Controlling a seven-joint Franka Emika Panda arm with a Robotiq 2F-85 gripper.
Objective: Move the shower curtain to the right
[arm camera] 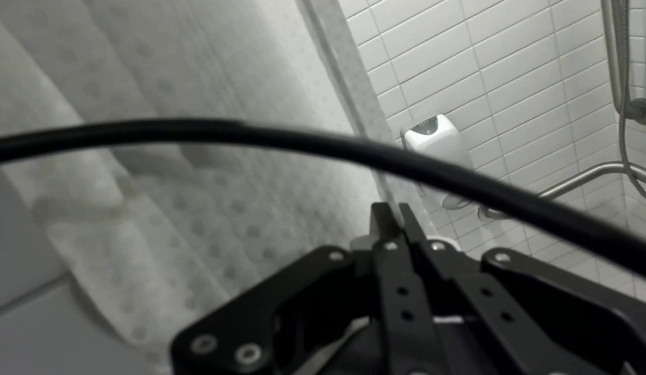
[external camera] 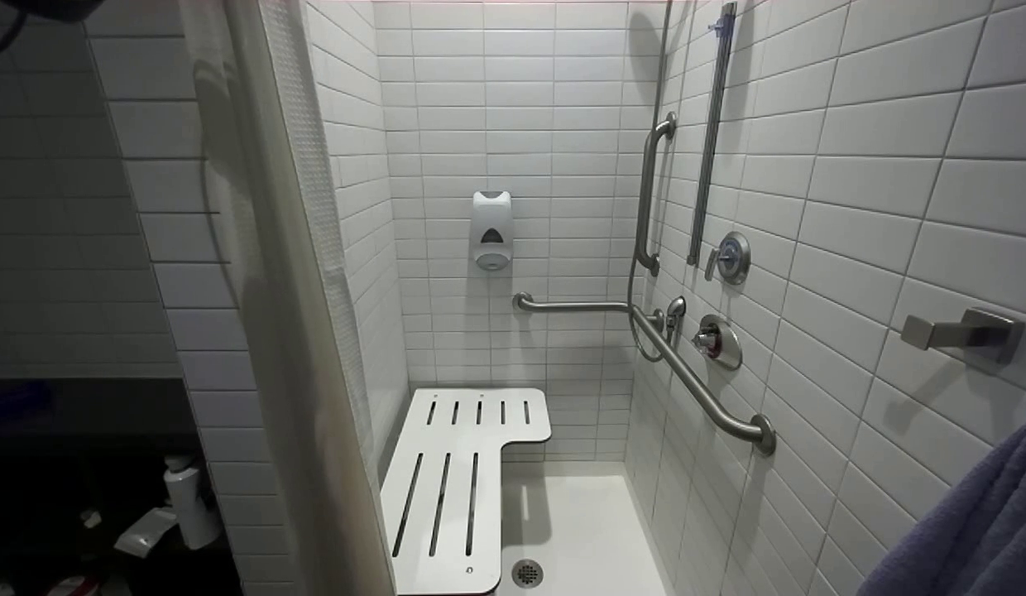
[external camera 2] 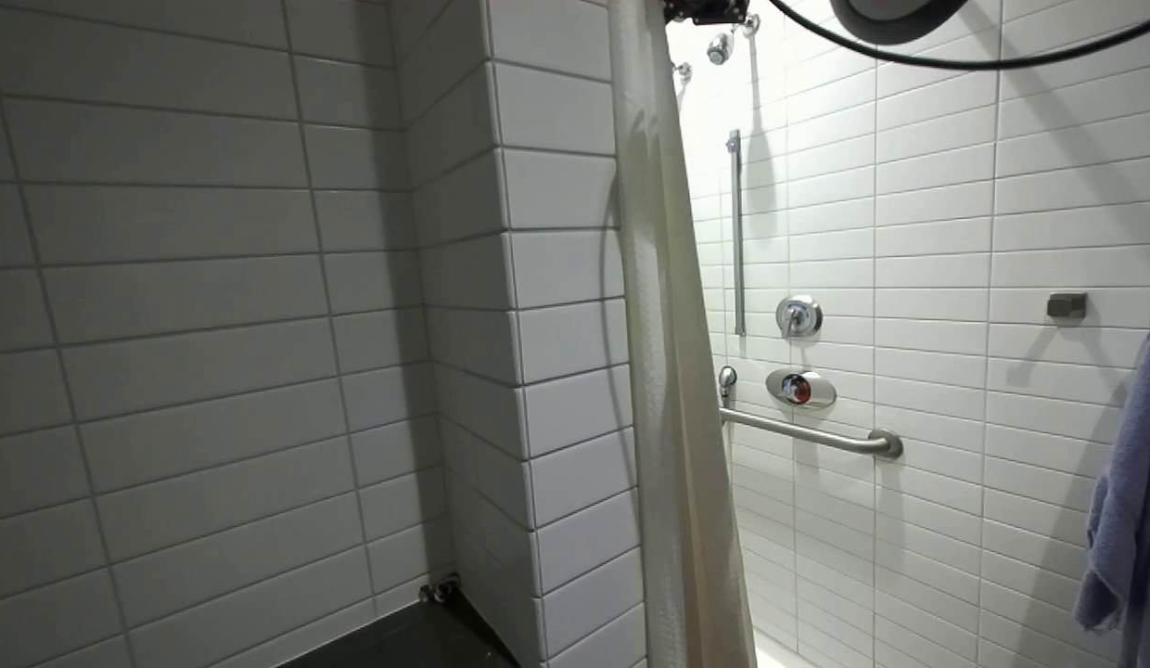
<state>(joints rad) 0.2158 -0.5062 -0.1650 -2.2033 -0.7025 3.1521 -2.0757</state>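
In the wrist view we see black fingers pinching the curtain by its edge, folds spreading left of them, a soap dispenser beyond them

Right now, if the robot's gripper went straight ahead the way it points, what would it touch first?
The shower curtain, whose edge seems pinched in the gripper. Past it, the tiled wall might come next, though depth is hard to judge in the wrist view.
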